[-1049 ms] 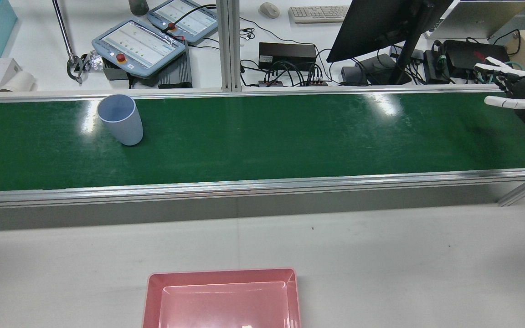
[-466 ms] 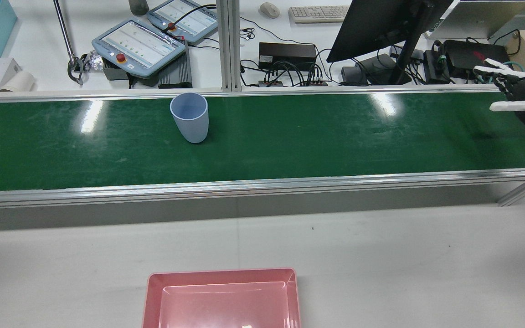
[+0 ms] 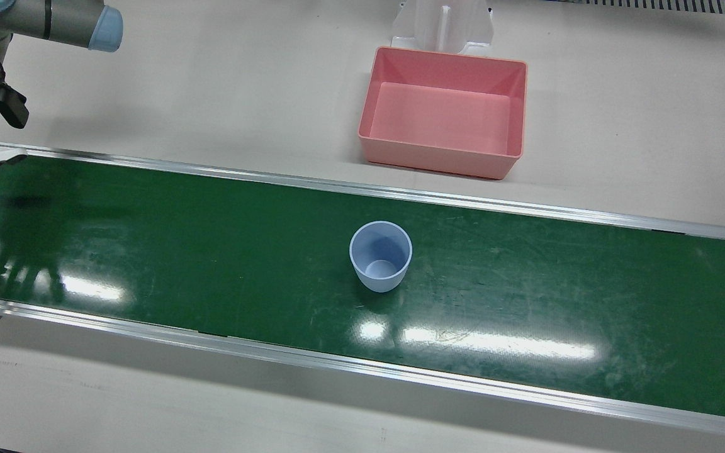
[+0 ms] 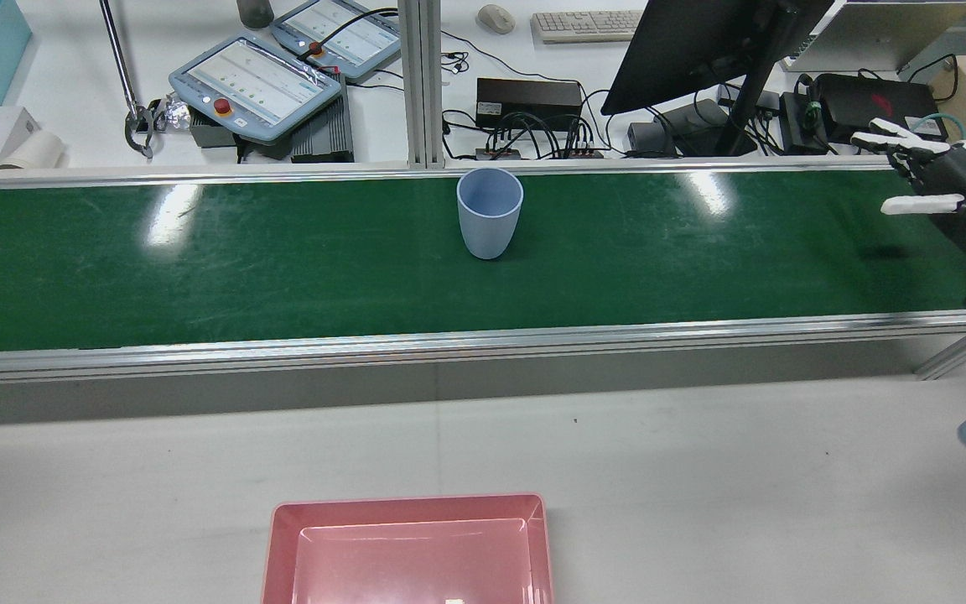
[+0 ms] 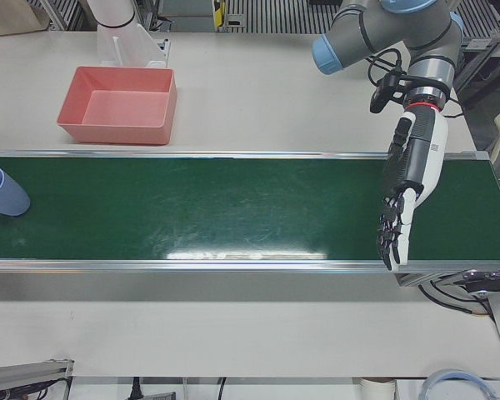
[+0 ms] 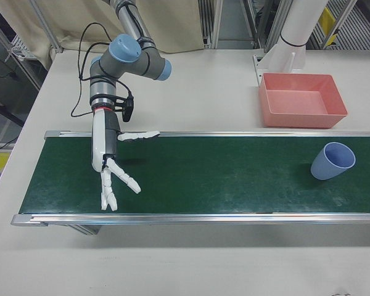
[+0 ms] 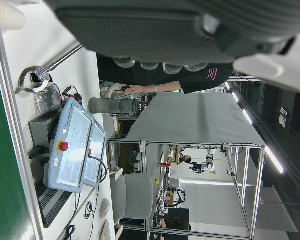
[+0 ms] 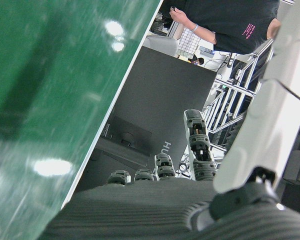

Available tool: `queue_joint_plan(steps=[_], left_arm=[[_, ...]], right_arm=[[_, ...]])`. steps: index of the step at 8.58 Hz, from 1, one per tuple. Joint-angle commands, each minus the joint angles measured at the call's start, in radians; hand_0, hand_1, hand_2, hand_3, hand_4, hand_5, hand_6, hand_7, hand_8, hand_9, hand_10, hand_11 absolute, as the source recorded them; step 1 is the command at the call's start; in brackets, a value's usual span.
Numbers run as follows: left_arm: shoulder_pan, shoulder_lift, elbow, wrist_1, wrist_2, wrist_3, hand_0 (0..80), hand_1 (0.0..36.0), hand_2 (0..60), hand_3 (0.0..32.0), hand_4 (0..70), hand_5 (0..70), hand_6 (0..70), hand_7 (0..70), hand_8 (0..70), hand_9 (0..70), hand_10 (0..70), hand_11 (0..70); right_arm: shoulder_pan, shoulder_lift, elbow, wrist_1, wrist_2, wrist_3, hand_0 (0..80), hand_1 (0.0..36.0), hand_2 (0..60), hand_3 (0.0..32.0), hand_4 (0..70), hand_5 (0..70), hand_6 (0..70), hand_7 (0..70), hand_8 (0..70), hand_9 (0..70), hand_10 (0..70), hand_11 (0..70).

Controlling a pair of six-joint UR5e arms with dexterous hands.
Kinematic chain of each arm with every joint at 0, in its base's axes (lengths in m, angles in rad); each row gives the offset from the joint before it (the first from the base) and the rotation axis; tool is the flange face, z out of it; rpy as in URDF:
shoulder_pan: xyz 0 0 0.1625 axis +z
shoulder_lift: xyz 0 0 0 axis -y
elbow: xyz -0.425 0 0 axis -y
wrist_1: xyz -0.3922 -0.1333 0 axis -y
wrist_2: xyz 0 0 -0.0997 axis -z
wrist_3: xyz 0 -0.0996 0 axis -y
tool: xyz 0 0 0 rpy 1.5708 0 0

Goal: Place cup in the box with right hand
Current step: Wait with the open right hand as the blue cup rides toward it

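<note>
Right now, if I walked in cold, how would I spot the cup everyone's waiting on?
Find the long green conveyor belt running across the station. Near its middle stands a pale blue cup, upright and empty, with no handle. It is the only thing on the belt; the pink box sits off it, on the white table.

Right hand [image 6: 114, 169] is held nearly level with fingers spread wide, holding nothing. Left hand [image 5: 404, 196] is nearly level too, fingers loosely apart, empty.
</note>
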Motion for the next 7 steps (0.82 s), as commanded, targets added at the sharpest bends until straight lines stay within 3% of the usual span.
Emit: queue_joint_plan(steps=[1, 2, 3, 4, 5, 6, 7], left_arm=[[0.001, 0.000, 0.000, 0.001, -0.001, 0.000, 0.0, 0.0, 0.0, 0.0, 0.0, 0.0, 0.0, 0.0, 0.0, 0.0, 0.0, 0.0], [0.001, 0.000, 0.000, 0.001, -0.001, 0.000, 0.0, 0.0, 0.0, 0.0, 0.0, 0.0, 0.0, 0.0, 0.0, 0.0, 0.0, 0.0], [0.001, 0.001, 0.000, 0.000, 0.001, 0.000, 0.0, 0.0, 0.0, 0.0, 0.0, 0.0, 0.0, 0.0, 0.0, 0.0, 0.0, 0.0], [0.000, 0.000, 0.000, 0.000, 0.001, 0.000, 0.0, 0.0, 0.0, 0.0, 0.0, 0.0, 0.0, 0.0, 0.0, 0.0, 0.0, 0.0], [0.000, 0.001, 0.000, 0.001, 0.001, 0.000, 0.0, 0.0, 0.0, 0.0, 0.0, 0.0, 0.0, 0.0, 0.0, 0.0, 0.0, 0.0], [0.000, 0.000, 0.000, 0.000, 0.001, 0.000, 0.0, 0.0, 0.0, 0.0, 0.0, 0.0, 0.0, 0.0, 0.0, 0.0, 0.0, 0.0], [0.000, 0.000, 0.000, 0.001, -0.001, 0.000, 0.0, 0.0, 0.0, 0.0, 0.0, 0.0, 0.0, 0.0, 0.0, 0.0, 0.0, 0.0]], right_arm=[[-0.018, 0.000, 0.000, 0.002, 0.000, -0.002, 47.7, 8.5, 0.0, 0.0, 12.9, 3.7, 3.4, 12.6, 0.3, 3.9, 1.4, 3.5], [-0.020, 0.000, 0.000, 0.002, 0.000, -0.002, 46.0, 11.1, 10.2, 0.0, 9.0, 3.7, 3.2, 12.2, 0.3, 3.8, 1.4, 3.5], [-0.021, 0.000, 0.000, 0.002, 0.000, -0.002, 47.2, 9.5, 3.4, 0.0, 11.1, 3.7, 3.2, 12.3, 0.2, 3.8, 1.4, 3.5], [-0.024, 0.000, 0.002, 0.000, 0.000, -0.002, 46.6, 10.3, 6.7, 0.0, 9.9, 3.7, 3.2, 12.5, 0.3, 3.9, 1.3, 3.4], [-0.027, 0.000, 0.002, 0.002, 0.000, -0.002, 47.7, 8.6, 0.0, 0.0, 12.3, 3.7, 3.2, 12.5, 0.3, 3.9, 1.4, 3.4], [-0.032, 0.000, 0.002, 0.002, 0.000, -0.002, 47.2, 9.5, 3.4, 0.0, 11.2, 3.7, 3.3, 12.7, 0.4, 4.1, 1.4, 3.4], [-0.036, 0.000, 0.002, 0.000, 0.000, -0.003, 44.5, 13.9, 20.5, 0.0, 5.1, 3.7, 3.3, 12.3, 0.5, 4.0, 1.4, 3.5]])
